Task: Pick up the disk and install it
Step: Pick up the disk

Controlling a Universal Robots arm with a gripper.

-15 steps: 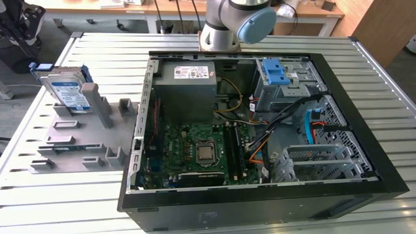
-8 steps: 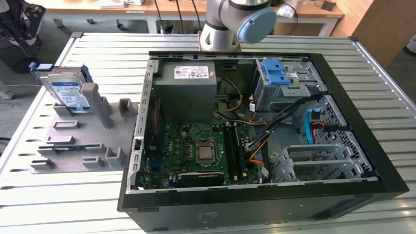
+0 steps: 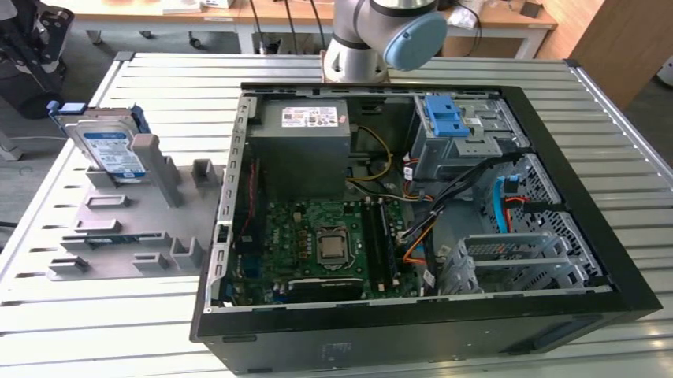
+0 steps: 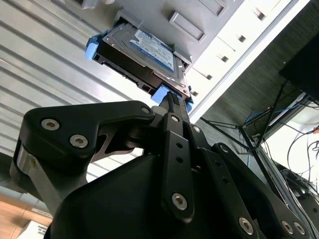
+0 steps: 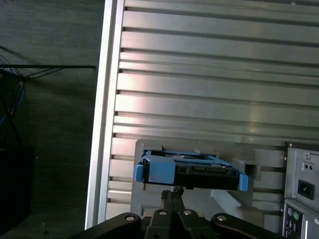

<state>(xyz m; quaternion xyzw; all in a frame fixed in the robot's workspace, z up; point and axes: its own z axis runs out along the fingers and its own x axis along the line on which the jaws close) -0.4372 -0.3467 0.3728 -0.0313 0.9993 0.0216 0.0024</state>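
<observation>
I'm at the pick-up step: my gripper [image 5: 172, 190], fingers pinched together on nothing, points at the disk [image 3: 110, 151] standing in its grey holder [image 3: 118, 228] at the exterior view's left, so grasping needs them parted.

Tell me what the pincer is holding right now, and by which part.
Nothing. The pincer is shut and empty, short of the disk, which stands untouched in its grey holder.

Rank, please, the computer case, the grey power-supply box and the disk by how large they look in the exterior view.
Largest: computer case.
Next: power-supply box.
Smallest: disk.
The gaps are wide enough that nearness to the camera does not blur the order.
</observation>
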